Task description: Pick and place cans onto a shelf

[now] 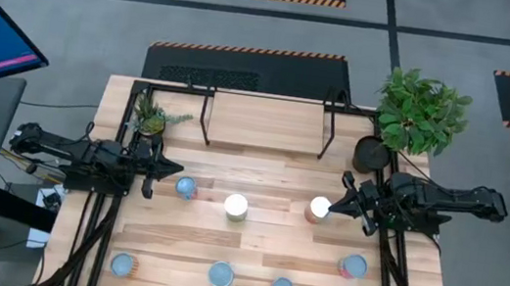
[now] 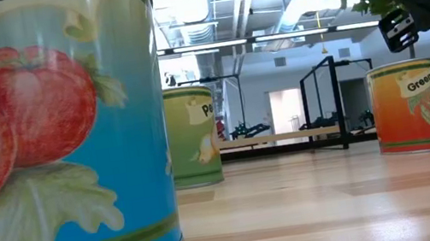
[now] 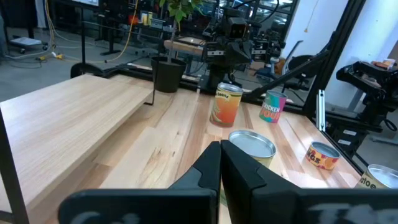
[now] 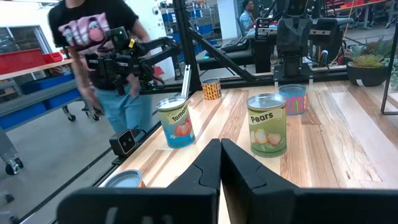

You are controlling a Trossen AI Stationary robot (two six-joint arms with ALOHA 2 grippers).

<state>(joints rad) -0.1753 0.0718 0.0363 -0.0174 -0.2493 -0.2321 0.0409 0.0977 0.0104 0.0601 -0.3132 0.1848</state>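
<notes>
While both arms wait at opposite bench edges, left gripper (image 1: 176,166) and right gripper (image 1: 339,204) have jaws pressed together, holding nothing. Seven cans (image 1: 236,206) stand on the bench (image 1: 260,252); shelf (image 1: 265,123) bare.

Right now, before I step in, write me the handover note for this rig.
Left gripper: shut, empty, over the table's left side beside a blue-topped can.
Right gripper: shut, empty, right side, close to the orange can.
Cans: all seven stand on the table. Three are in the middle row and four along the front edge, such as the front left can.
Shelf: at the back of the table, with nothing on it.
Done: no can placed.
Left: pick up all seven and set them on the shelf. The two beside the grippers look like the easiest start.
</notes>
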